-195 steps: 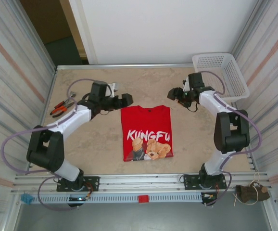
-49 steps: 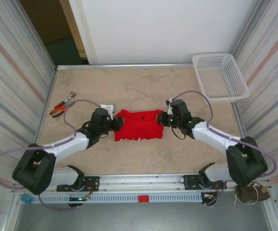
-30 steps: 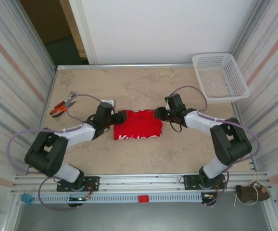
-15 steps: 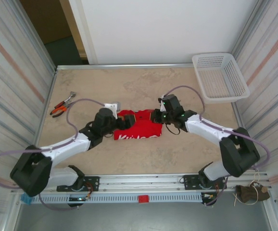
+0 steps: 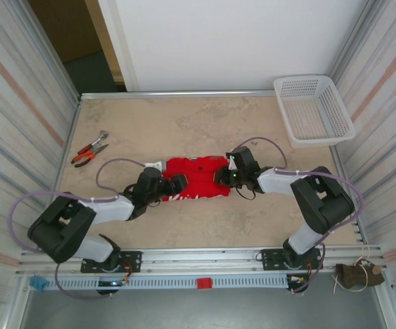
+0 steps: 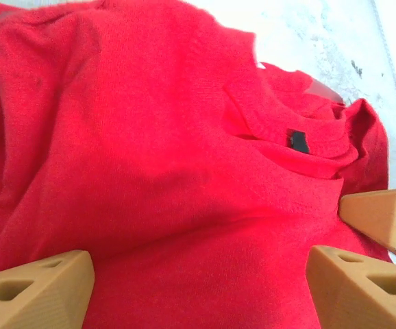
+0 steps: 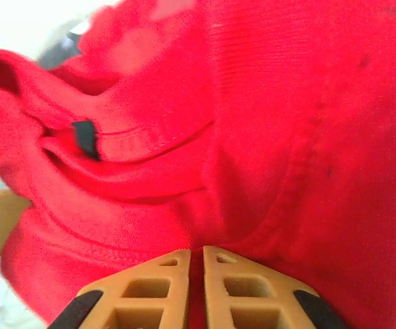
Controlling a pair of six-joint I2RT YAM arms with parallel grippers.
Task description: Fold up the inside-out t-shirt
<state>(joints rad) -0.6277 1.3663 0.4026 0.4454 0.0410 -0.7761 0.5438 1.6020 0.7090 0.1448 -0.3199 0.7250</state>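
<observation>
From above, the t-shirt (image 5: 196,175) lies bunched into a short, wide red bundle on the middle of the surface (image 5: 184,123). It is well apart from every edge. A whitish print (image 5: 186,197) peeks out along its near edge, too cut off to read. The left claw (image 5: 174,185) sits at the bundle's left end and the right claw (image 5: 222,176) at its right end. Both arms lie low across the near half of the surface. Bare surface lies open far of the shirt and to both sides. Red-handled pliers (image 5: 88,149) rest near the left edge, and a white basket (image 5: 314,110) sits in the far right corner, both well apart from the cloth.

In the left wrist view, the left claw's tan fingers (image 6: 33,288) stand wide apart, gripping nothing, with rumpled red cloth lying between them. The collar (image 6: 280,130) carries a small black tag (image 6: 298,141) with no legible writing. A finger of the other claw pokes in at the right edge.

In the right wrist view, the right claw's fingers (image 7: 157,288) are pressed almost together, pinching a thin fold of the shirt just below the collar. The dark tag shows at upper left, blurred.
</observation>
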